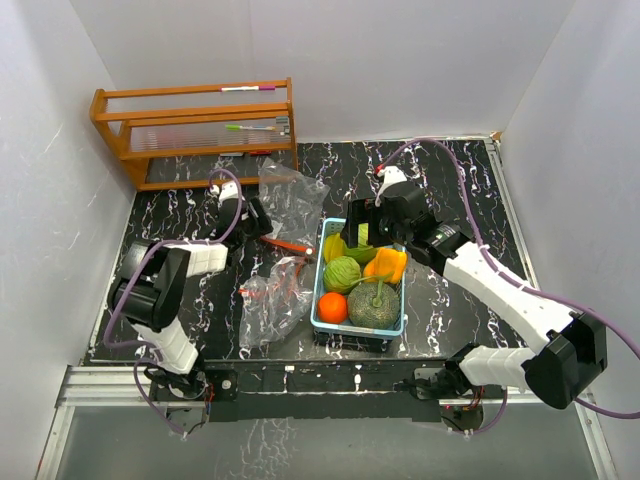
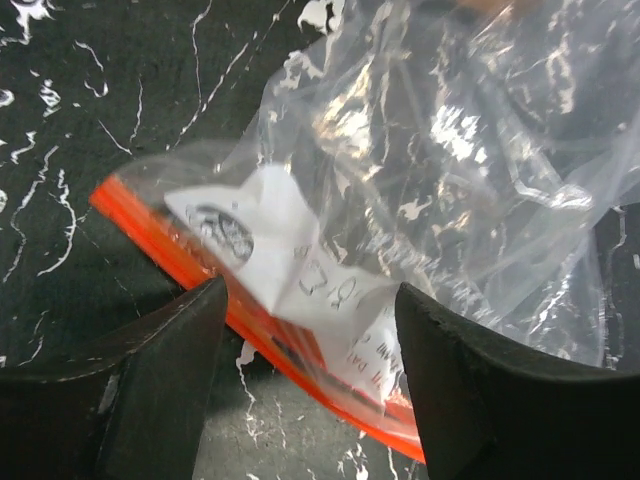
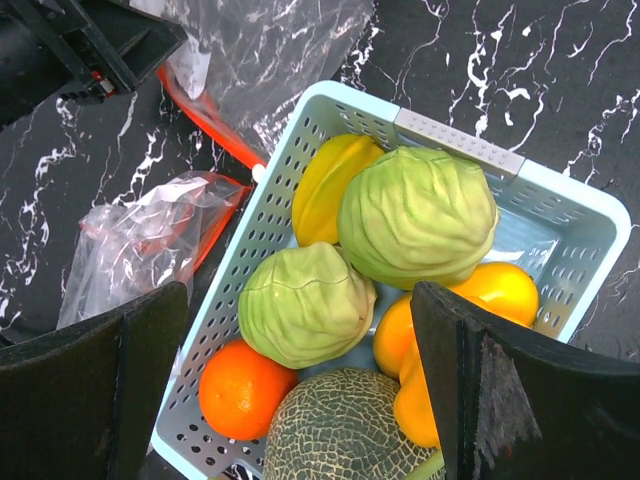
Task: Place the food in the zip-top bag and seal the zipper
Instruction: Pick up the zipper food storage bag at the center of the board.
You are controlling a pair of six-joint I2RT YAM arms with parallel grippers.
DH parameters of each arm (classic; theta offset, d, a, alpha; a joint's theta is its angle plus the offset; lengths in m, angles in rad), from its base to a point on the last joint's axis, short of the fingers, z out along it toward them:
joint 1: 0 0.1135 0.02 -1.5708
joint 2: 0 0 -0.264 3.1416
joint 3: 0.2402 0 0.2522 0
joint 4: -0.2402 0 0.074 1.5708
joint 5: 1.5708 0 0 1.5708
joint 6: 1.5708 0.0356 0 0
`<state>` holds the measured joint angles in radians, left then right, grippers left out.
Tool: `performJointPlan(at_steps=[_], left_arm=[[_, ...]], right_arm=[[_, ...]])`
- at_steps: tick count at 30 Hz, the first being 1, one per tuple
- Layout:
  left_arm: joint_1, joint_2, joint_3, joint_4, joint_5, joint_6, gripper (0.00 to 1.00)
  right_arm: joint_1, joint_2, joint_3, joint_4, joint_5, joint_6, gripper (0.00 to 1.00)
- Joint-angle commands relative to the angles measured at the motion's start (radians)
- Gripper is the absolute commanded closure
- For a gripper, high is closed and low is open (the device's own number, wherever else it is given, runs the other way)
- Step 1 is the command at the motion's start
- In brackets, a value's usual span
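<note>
**Top external view.** The left pincer (image 1: 258,215) stands low at the orange zipper strip (image 1: 290,244) of the zip-top bag (image 1: 292,188), which lies crumpled on the table (image 1: 470,300). How far the jaws are parted cannot be told from here. The right pincer (image 1: 362,232) hangs over the far end of the light-blue basket (image 1: 318,318). All the food is in the basket: two cabbages (image 1: 342,273), an orange (image 1: 333,307), a melon (image 1: 374,303), a pepper (image 1: 388,264) and a yellow piece (image 1: 333,246). A second bag (image 1: 272,302) lies just left of the basket. A wooden rack (image 1: 195,130) stands at the far left.

**Left wrist view.** The left pincer (image 2: 310,300) is open wide and holds nothing. The zipper strip (image 2: 150,228) and a folded white label (image 2: 290,250) lie between the fingers. Whether either finger touches the film is not clear. The bag (image 2: 460,170) runs out of frame.

**Right wrist view.** The right pincer (image 3: 300,298) is fully spread and empty, above the basket (image 3: 460,145). A second cabbage (image 3: 415,215), largely hidden from above, shows here beside the first (image 3: 305,303). The orange (image 3: 240,390) and the yellow piece (image 3: 330,185) are in full view, the melon (image 3: 340,428) is cut off, and the peppers (image 3: 480,295) are partly hidden.
</note>
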<state>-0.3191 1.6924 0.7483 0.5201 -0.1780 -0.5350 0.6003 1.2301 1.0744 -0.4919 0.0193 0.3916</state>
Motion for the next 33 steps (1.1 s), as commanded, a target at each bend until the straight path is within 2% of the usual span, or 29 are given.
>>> performJointPlan(at_steps=[1,5,10,14,23,28,33], left_arm=[[-0.008,0.060,0.029,0.057,-0.008,0.025,0.38],[-0.011,0.097,0.047,0.049,0.010,0.019,0.58],[-0.011,0.090,0.070,0.013,-0.001,0.023,1.00],[-0.012,0.032,0.084,-0.050,-0.024,0.023,1.00],[-0.012,-0.224,0.184,-0.356,-0.035,0.004,1.00],[-0.012,-0.266,0.332,-0.577,0.002,0.063,1.00],[-0.012,-0.282,0.414,-0.731,0.045,0.114,1.00]], right_arm=[[0.003,-0.030,-0.021,0.049,-0.003,-0.006,0.02],[0.003,-0.032,-0.031,0.049,-0.009,-0.005,0.02],[0.002,-0.031,-0.034,0.053,-0.022,0.002,0.02],[0.003,-0.031,-0.025,0.050,-0.049,-0.002,0.02],[0.023,-0.066,0.019,0.033,-0.173,-0.032,0.07],[0.141,-0.042,0.102,-0.007,-0.098,-0.060,0.04],[0.246,0.028,0.219,-0.060,0.000,-0.103,0.02]])
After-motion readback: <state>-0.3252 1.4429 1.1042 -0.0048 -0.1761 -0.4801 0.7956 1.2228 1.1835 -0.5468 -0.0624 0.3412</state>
